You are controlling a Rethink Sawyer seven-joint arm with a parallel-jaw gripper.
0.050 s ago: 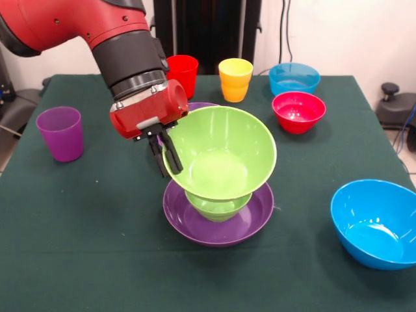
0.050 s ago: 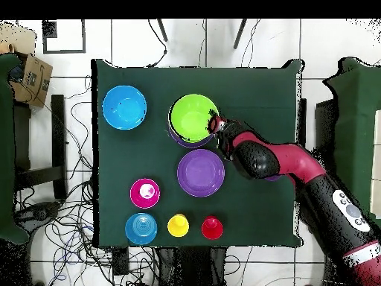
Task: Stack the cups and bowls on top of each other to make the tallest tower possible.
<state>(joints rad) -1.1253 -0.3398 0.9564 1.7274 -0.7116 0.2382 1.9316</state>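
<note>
A large lime green bowl (image 1: 221,153) (image 2: 193,117) is held tilted above a small green bowl (image 1: 218,205), which rests inside a purple bowl (image 1: 218,224) (image 2: 175,137); this is the tower. My gripper (image 1: 169,166) (image 2: 216,124) is shut on the lime bowl's left rim in the front view, with dark fingers (image 1: 158,156) straddling it. A second purple bowl (image 1: 202,105) (image 2: 201,172) stands just behind the stack, mostly hidden in the front view. The large blue bowl (image 1: 374,224) (image 2: 124,106) sits apart.
Along the far edge stand a red cup (image 1: 183,73) (image 2: 212,227), a yellow-orange cup (image 1: 235,79) (image 2: 178,225) and a light blue bowl (image 1: 294,78) (image 2: 141,228). A small red bowl (image 1: 299,110) (image 2: 144,193) sits nearer. The purple cup (image 1: 60,133) stands at the left.
</note>
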